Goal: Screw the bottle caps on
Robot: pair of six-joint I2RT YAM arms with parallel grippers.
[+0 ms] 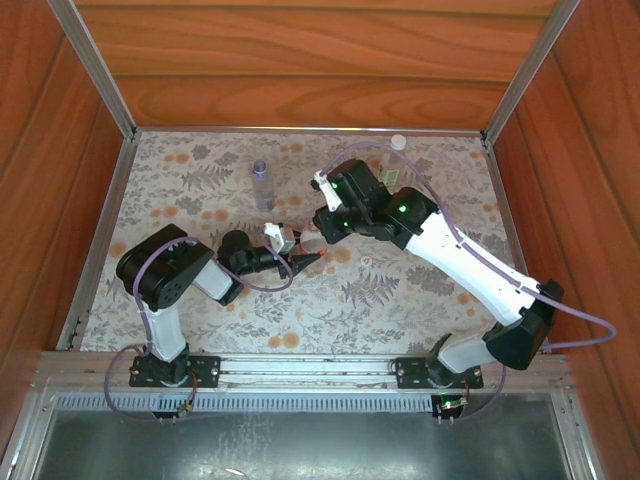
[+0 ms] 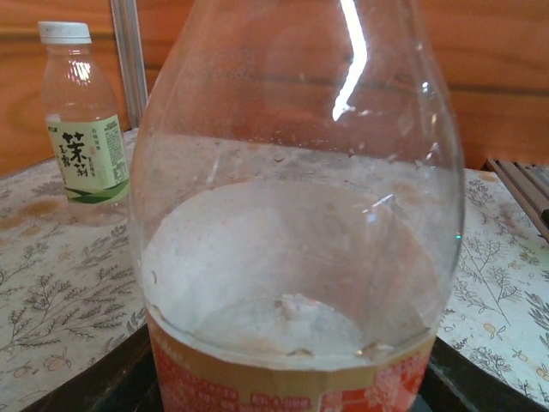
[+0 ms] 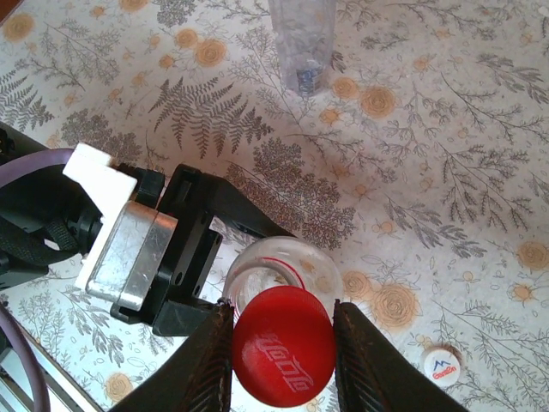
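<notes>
My right gripper (image 3: pixel 283 319) is shut on the red cap (image 3: pixel 283 348), one finger on each side of it. The cap sits right over the top of the clear bottle with the red-and-white label (image 3: pixel 287 262). The neck is hidden under the cap, so I cannot tell if they touch. My left gripper (image 1: pixel 300 258) is shut on that bottle's body (image 2: pixel 292 257) and holds it just over the table's middle. The yellow-green labelled bottle (image 2: pixel 81 120) stands at the back with a white cap (image 2: pixel 64 32) on it. The bluish unlabelled bottle (image 1: pixel 261 185) stands uncapped. A small pale cap (image 3: pixel 442 365) lies loose on the cloth.
A floral cloth (image 1: pixel 200 300) covers the table, with wooden walls and metal posts (image 1: pixel 95 60) round it. The bluish bottle (image 3: pixel 302 43) stands just beyond the two grippers. The yellow-green bottle (image 1: pixel 398 143) is at the back right edge. The loose cap (image 1: pixel 365 261) lies in the open near the right gripper.
</notes>
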